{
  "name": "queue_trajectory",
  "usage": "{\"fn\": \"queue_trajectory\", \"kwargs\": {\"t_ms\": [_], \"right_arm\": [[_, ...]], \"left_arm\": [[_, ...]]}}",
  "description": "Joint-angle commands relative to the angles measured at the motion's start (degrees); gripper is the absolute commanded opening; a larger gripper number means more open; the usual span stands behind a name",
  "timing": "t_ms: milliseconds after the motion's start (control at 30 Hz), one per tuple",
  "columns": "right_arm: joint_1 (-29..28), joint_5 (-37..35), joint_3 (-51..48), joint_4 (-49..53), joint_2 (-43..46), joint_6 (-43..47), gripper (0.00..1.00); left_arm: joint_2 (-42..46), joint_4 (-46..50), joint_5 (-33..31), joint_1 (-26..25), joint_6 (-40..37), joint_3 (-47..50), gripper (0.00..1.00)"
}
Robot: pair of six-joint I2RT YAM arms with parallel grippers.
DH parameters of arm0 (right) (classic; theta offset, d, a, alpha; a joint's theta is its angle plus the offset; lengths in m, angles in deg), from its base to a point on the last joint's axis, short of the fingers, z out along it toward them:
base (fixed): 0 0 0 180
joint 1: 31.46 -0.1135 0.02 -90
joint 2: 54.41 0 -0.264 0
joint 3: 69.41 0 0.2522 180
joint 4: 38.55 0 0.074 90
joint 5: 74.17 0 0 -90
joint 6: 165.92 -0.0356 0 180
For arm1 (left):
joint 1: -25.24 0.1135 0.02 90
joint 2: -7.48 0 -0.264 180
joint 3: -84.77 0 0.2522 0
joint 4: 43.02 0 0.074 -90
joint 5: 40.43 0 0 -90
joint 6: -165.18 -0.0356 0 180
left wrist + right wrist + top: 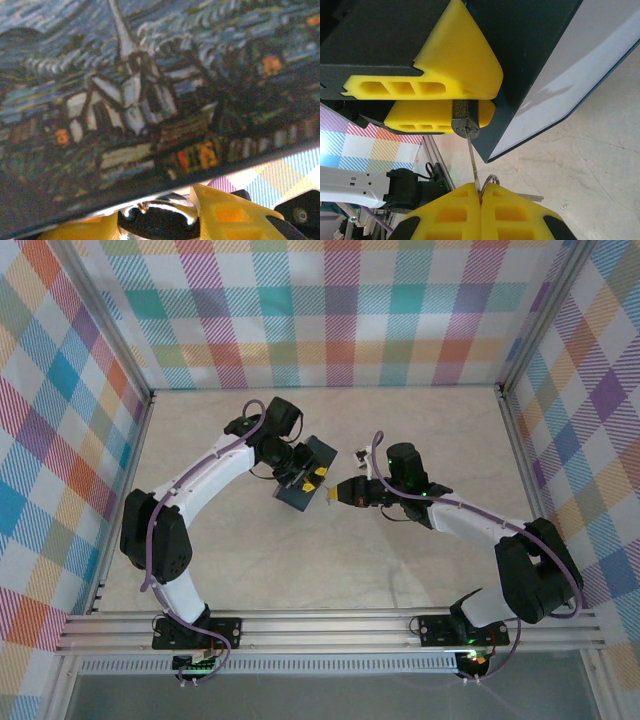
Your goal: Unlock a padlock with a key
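My left gripper [318,481] is shut on the padlock [465,120], a small dark brassy body pinched between its yellow fingers [455,65], keyhole end facing the right arm. In the left wrist view the silver shackle [172,209] arches between the yellow pads, just under the edge of the blue painted tin [150,100]. My right gripper [481,192] is shut on the key [472,157]. The thin grey blade runs straight up from the pads, and its tip sits in the padlock's keyhole. The key ring [492,179] and a second key [530,197] stick out beside the right pads.
The dark blue tin [305,478] is up in the air above the marble tabletop [400,560], directly behind the left gripper. A small camera sits near the right arm's wrist. Plaid walls and aluminium rails [330,625] enclose the table.
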State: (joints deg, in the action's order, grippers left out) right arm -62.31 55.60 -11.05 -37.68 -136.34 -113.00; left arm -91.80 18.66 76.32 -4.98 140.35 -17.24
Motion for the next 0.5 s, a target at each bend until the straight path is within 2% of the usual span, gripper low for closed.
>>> {"fn": "queue_trajectory", "kwargs": {"t_ms": [0,467], "right_arm": [[-0.57,2.49,1.16,-3.51,1.17,1.13,0.02],[-1.10,-0.85,0.16,2.52,1.34,2.93,0.01]], "left_arm": [[1.55,0.16,1.60,0.60,-0.04,-1.09,0.10],[2.48,0.35,0.25,1.91,0.20,-0.35,0.09]]}}
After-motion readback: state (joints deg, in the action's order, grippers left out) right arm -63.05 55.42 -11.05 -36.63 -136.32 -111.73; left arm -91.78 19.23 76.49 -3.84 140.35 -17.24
